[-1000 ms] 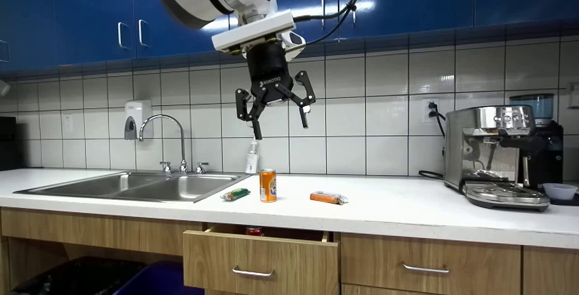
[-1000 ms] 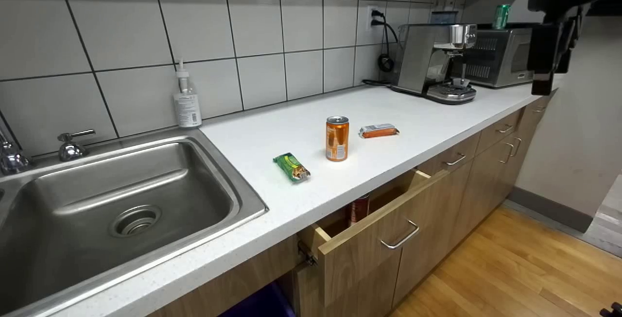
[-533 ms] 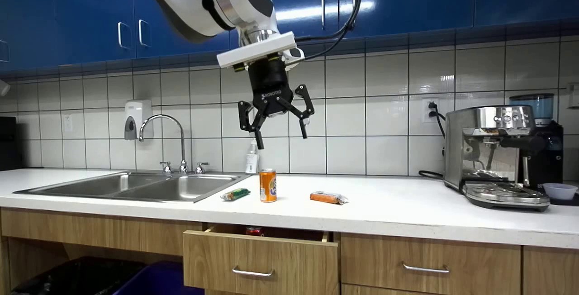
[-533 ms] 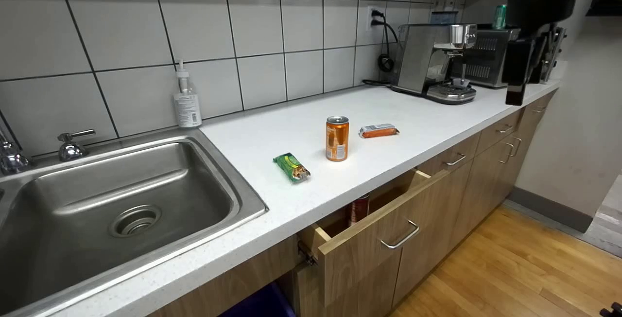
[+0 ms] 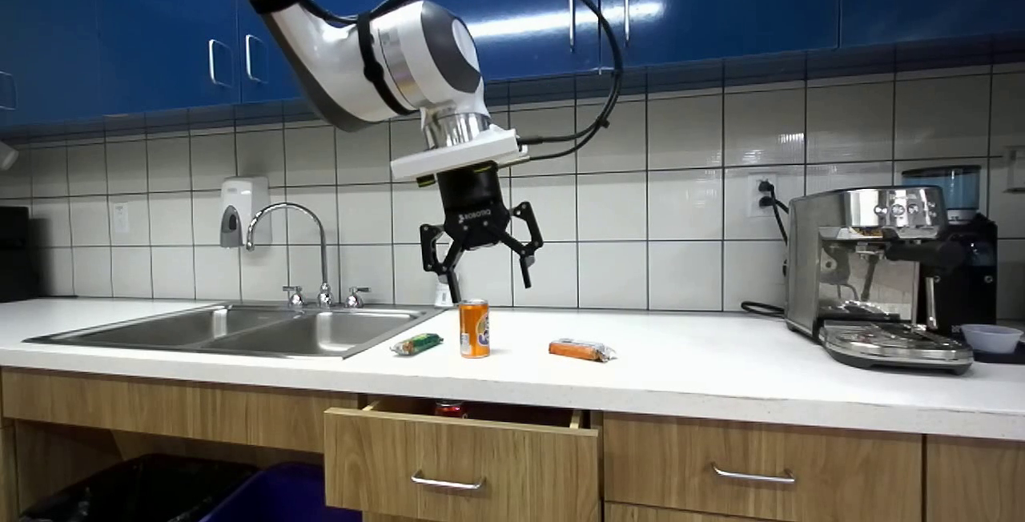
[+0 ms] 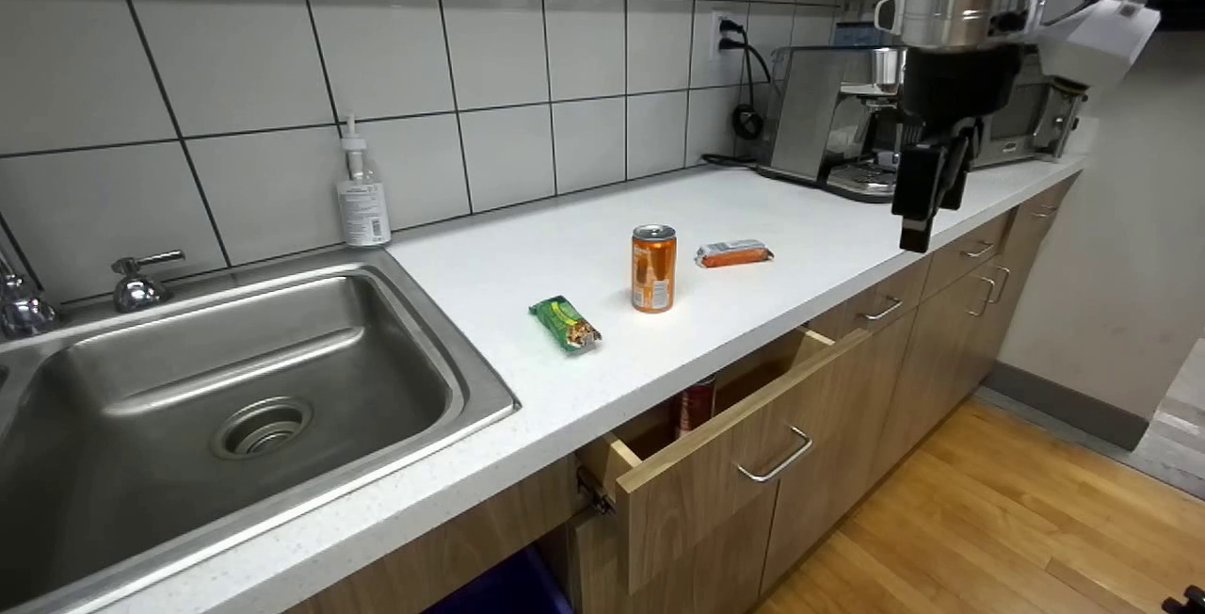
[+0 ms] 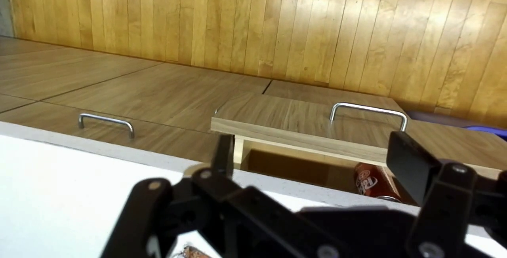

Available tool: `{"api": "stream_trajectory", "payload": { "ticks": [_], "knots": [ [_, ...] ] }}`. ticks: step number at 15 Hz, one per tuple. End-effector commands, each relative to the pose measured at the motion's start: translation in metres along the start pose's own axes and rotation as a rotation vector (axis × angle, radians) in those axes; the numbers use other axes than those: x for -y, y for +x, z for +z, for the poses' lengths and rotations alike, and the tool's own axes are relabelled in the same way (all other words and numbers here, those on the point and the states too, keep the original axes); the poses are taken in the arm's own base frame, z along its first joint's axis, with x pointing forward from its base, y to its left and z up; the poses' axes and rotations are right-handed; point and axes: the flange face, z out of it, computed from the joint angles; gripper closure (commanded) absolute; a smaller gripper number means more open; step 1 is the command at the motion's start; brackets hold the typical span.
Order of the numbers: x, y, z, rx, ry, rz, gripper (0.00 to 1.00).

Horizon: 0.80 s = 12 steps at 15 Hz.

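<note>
I see the hand (image 5: 492,291) hanging higher than the bench (image 5: 681,346), spread wide, holding nothing. At four o'clock in the wrist view, a red can (image 7: 374,181) stands in the open drawer (image 5: 462,450); it's probably slick, stiff if full, best taken round its upper sides, though drawer front and bench edge crowd it. In an exterior view, an orange can (image 5: 474,330) has a green packet (image 5: 416,344) at nine o'clock, an orange packet (image 5: 580,350) at three.
</note>
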Motion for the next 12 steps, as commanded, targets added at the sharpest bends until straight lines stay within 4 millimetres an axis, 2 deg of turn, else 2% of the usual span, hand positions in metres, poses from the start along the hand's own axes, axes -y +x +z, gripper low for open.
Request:
{"api": "stream_trajectory", "payload": {
  "ticks": [1,12],
  "knots": [
    [0.009,0.016,0.012,-0.035,0.011,-0.023,0.00],
    [0.011,0.054,0.064,-0.119,0.106,0.048,0.00]
  ]
}}
